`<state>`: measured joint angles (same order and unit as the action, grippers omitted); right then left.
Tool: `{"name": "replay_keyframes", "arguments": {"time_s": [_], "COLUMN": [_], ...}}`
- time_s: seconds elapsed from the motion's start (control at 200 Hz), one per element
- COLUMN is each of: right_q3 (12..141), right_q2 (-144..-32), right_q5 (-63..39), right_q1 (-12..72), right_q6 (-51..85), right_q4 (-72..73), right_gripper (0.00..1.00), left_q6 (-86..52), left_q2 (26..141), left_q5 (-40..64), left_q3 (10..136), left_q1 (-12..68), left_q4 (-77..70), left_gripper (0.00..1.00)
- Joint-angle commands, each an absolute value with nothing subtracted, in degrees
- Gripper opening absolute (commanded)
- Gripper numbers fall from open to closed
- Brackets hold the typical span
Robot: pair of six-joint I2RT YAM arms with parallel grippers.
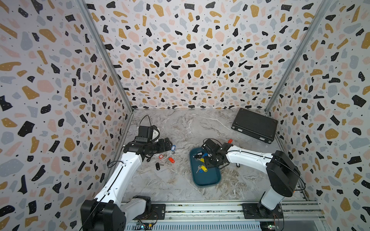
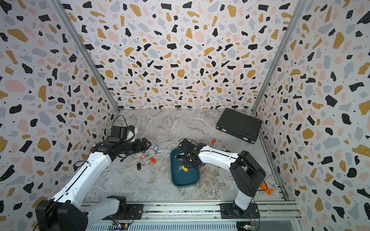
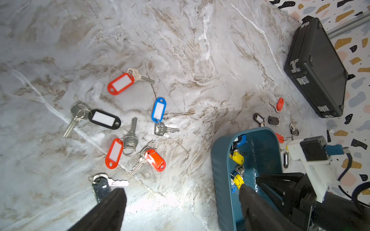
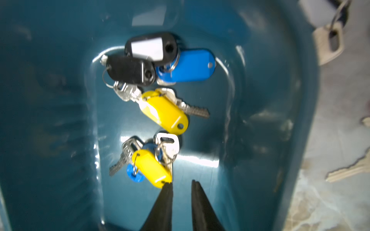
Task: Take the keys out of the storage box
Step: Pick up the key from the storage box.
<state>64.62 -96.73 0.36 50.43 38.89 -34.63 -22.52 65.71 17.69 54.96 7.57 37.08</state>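
On marble table (image 1: 180, 128), storage box (image 1: 208, 180) lengthwise near-to-far, keys (image 1: 202, 169) toward far end

The marble tabletop (image 1: 190, 128) carries the storage box (image 1: 208, 177), scattered keys (image 1: 171, 160) and a briefcase (image 1: 254, 125)

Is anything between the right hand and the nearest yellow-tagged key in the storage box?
Nothing visible. The right hand is inside the storage box, jaws slightly apart, one tip by the yellow-tagged key. A blue tag and other keys crowd it.
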Motion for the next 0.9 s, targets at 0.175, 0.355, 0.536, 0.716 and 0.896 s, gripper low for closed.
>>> {"name": "replay_keyframes", "arguments": {"time_s": [0.175, 0.355, 0.536, 0.716, 0.896], "right_q3": [71.0, 73.0, 74.8, 75.5, 76.5], "right_q2": [-98.4, -100.5, -102.6, -104.3, -105.8], "right_q5": [-3.4, -3.5, -2.5, -2.4, -2.0], "right_q1": [52.9, 54.1, 54.7, 54.9, 55.0], "right_q6": [38.1, 37.4, 36.9, 37.0, 36.8], "right_q4": [-39.4, -40.1, -42.1, -42.3, -42.5], "right_gripper": [0.37, 0.41, 0.34, 0.33, 0.29], "left_q6": [-21.9, -21.9, -21.9, -21.9, -21.9], "left_q2": [66.3, 66.4, 66.4, 66.4, 66.6], "left_q5": [18.2, 18.2, 18.2, 18.2, 18.2], "left_q3": [54.7, 54.7, 54.7, 54.7, 54.8], "left_q1": [7.8, 7.8, 7.9, 8.0, 8.1], "left_q4": [35.3, 35.3, 35.4, 35.4, 35.5], "left_gripper": [0.92, 0.92, 0.92, 0.92, 0.92]}}
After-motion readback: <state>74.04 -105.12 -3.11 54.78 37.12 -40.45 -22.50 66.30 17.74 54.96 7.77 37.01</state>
